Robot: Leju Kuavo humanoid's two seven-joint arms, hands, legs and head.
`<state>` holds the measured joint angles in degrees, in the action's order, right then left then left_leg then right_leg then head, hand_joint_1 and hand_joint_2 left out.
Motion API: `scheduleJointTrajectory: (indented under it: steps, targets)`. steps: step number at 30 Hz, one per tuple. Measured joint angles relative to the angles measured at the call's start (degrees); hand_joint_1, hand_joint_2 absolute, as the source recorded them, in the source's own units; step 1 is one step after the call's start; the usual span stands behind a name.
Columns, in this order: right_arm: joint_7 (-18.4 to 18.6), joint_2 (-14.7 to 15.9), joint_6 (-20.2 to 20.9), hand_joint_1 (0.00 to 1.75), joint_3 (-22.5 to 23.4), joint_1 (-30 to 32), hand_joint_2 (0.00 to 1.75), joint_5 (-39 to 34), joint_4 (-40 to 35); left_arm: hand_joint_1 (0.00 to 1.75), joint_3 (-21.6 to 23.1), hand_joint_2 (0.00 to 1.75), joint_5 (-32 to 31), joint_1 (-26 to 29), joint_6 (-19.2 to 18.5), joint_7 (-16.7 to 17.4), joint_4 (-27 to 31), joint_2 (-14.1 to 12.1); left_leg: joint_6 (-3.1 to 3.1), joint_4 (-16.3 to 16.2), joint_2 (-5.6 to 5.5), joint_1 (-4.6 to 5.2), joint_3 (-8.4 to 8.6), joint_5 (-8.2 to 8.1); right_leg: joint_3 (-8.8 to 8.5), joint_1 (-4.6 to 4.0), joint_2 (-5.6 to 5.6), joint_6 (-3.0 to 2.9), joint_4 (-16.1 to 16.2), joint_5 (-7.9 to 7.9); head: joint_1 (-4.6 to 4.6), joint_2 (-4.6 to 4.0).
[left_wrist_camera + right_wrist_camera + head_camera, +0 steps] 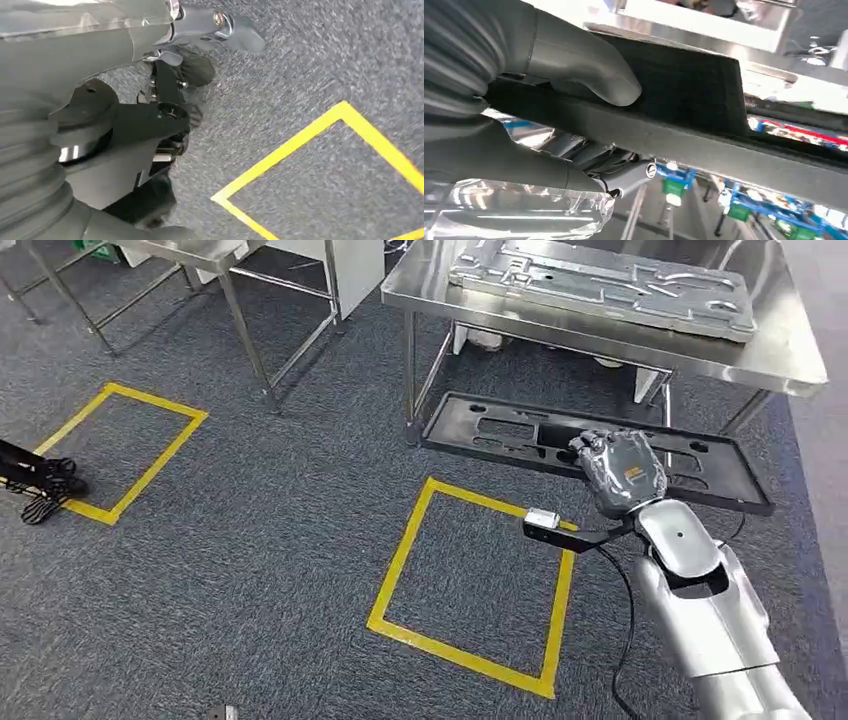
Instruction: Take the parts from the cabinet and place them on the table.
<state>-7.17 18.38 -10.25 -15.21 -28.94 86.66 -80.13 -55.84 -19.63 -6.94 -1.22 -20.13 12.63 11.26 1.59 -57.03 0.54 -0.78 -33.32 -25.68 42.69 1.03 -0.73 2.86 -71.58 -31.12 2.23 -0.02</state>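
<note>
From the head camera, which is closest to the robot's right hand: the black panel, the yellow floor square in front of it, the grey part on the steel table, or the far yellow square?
1. Black panel: gripped by the right hand.
2. Near yellow square: floor, just left.
3. Grey part: on the table, beyond.
4. Far yellow square: floor, far left.

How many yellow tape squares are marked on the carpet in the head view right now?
2. One yellow square lies on the carpet at far left. The other yellow square lies at centre, before the steel table, beside the right hand holding the black panel.
</note>
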Motion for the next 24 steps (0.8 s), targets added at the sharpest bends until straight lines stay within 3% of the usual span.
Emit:
scheduleJointTrajectory:
  steps: [1,2,3,4,5,6,7,10,11,12,13,15,16,17,18,19,21,22,24]
  targets:
    - [0.00,0.00,0.00,1.75,0.00,0.19,1.75,0.00,0.11,0.00,-0.02,1.75,0.26,0.05,-0.07,0.61,0.00,0.00,-0.03,-0.04,0.56,0.00,0.00,-0.09,1.50,0.21,0.15,0.24,-2.95,-0.61,-0.02,0.02]
    - [-0.02,0.00,0.00,1.75,-0.02,0.38,1.75,0.00,0.22,0.00,-0.04,1.75,0.33,0.04,-0.09,1.14,0.00,0.00,-0.11,-0.08,1.23,0.00,0.10,-0.21,1.69,0.40,0.28,0.38,-3.12,0.13,0.00,0.02]
    - [-0.02,0.00,0.00,1.75,-0.04,0.44,1.75,0.00,0.33,0.00,-0.07,1.75,0.31,0.01,-0.09,1.59,0.00,0.00,-0.20,-0.13,1.89,0.00,0.22,-0.39,0.53,0.52,0.54,0.48,-0.74,1.88,0.00,0.02]
    - [0.00,0.00,0.00,1.75,-0.04,0.39,1.75,0.00,0.39,0.00,-0.07,1.75,0.33,0.02,-0.09,1.84,0.00,0.04,-0.37,-0.24,2.53,-0.01,0.41,-0.62,-1.88,0.58,1.11,0.53,3.93,4.39,0.00,0.02]
    - [-0.02,0.00,0.00,1.75,-0.04,0.25,1.75,0.00,0.37,0.00,-0.07,1.75,0.33,0.03,-0.09,1.97,0.00,0.11,-0.60,-0.39,3.20,0.00,0.70,-0.96,-5.06,0.53,2.65,0.44,9.86,6.96,0.00,0.02]
    - [0.00,0.00,0.00,1.75,-0.04,0.13,1.75,-0.02,0.37,0.00,-0.07,1.75,0.33,0.01,-0.09,1.99,0.00,0.11,-0.98,-0.48,3.58,0.26,0.92,-1.25,-6.82,0.15,5.99,0.24,13.63,7.13,0.02,0.02]
    - [0.02,-0.02,0.00,1.75,-0.04,0.05,1.75,0.00,0.39,0.00,-0.07,1.75,0.30,-0.03,-0.09,2.10,0.00,0.13,-1.39,-0.71,4.15,0.72,0.96,-1.59,-6.83,-0.33,5.95,-0.65,13.79,7.13,-0.02,0.02]
    - [0.04,0.02,-0.02,1.75,-0.04,0.28,1.75,-0.02,0.39,0.00,-0.07,1.75,0.06,-0.03,0.02,2.18,0.00,0.11,-2.24,-0.43,6.00,0.73,1.59,-1.95,-6.47,-0.63,3.41,-1.60,13.57,7.00,-0.13,0.02]
    - [0.06,0.11,-0.02,1.75,-0.02,0.34,1.75,-0.02,0.33,0.00,-0.07,1.75,-0.26,-0.17,0.02,1.99,0.00,0.11,-2.66,-0.48,6.49,0.68,1.71,-2.45,-6.85,-0.17,2.70,-2.07,13.97,7.22,-0.13,0.02]
    - [0.11,0.11,-0.07,1.75,0.04,0.58,1.75,-0.04,0.02,0.00,-0.04,1.75,-0.44,-0.25,0.02,1.81,0.00,0.11,-2.96,-1.58,3.94,0.29,1.55,-3.38,-7.01,-0.02,2.07,-2.30,14.12,7.27,-0.24,0.00]
    - [0.15,0.11,-0.07,1.75,0.04,0.56,1.75,-0.07,-0.11,0.00,-0.02,1.75,-0.61,-0.22,0.02,1.57,0.00,0.11,-2.96,-4.53,1.95,0.20,0.34,-5.30,-7.00,0.04,1.56,-2.66,14.10,7.27,-0.31,0.02]
    - [0.22,0.09,-0.07,1.75,0.04,1.01,1.75,-0.07,-0.13,0.00,-0.02,1.75,-0.83,0.08,0.00,1.40,0.00,0.11,-3.07,-14.15,0.30,0.12,-4.14,-9.56,-7.00,-0.12,0.05,-3.04,14.09,7.22,-0.37,0.02]
    - [0.28,0.11,-0.04,1.75,0.04,1.41,1.75,-0.07,-0.13,0.00,-0.02,1.75,-0.83,0.17,-0.09,1.31,0.00,0.11,-3.08,-17.70,0.06,0.12,-5.98,-10.47,-7.01,-0.24,-0.53,-3.10,14.07,7.17,-0.42,0.02]
    - [0.28,0.09,-0.04,1.75,0.04,1.87,1.75,-0.07,-0.18,0.00,-0.02,1.75,-0.83,0.21,-0.24,1.24,0.00,0.11,-3.01,-18.90,0.01,0.12,-6.88,-9.97,-7.08,-0.34,-1.29,-3.13,14.04,7.15,-0.37,0.02]
    - [0.24,0.07,0.02,1.75,0.04,2.28,1.75,-0.09,-0.29,0.00,-0.02,1.75,-0.83,0.19,-0.35,1.20,0.00,0.09,-2.85,-17.15,-0.03,0.16,-6.44,-8.16,-7.20,-0.37,-1.85,-3.15,13.99,7.11,-0.44,0.02]
    - [0.15,0.07,0.29,1.75,0.04,2.38,1.75,-0.13,-0.28,0.00,-0.02,1.75,-0.81,0.14,-0.41,1.16,0.00,0.07,-2.62,-13.44,-0.07,0.16,-5.03,-5.63,-7.29,-0.37,-2.37,-3.08,13.91,7.04,-0.42,0.02]
    - [-0.04,0.07,1.13,1.75,0.09,2.39,1.75,-0.28,-0.37,0.00,-0.02,1.75,-0.90,-0.08,-0.55,0.96,0.00,0.07,-1.93,-3.70,-0.84,0.16,-1.15,-0.42,-7.51,-0.36,-3.17,-2.73,13.70,6.77,-0.50,0.02]
    - [-0.09,0.09,1.27,1.75,0.09,2.44,1.75,-0.31,-0.39,0.00,0.00,1.75,-0.90,-0.09,-0.63,0.92,0.00,0.07,-1.59,-2.13,-1.67,0.31,-0.61,-1.06,-7.25,-0.70,-3.41,-2.37,13.36,6.65,-0.48,0.00]
    - [-0.18,0.31,1.49,1.75,0.22,2.63,1.75,-0.35,-0.42,0.00,0.04,1.75,-0.96,-0.20,-0.76,0.67,0.00,0.07,-1.42,-1.75,-1.62,0.30,-0.59,-1.11,-6.82,-0.40,-3.65,-1.72,13.44,6.83,-0.48,0.02]
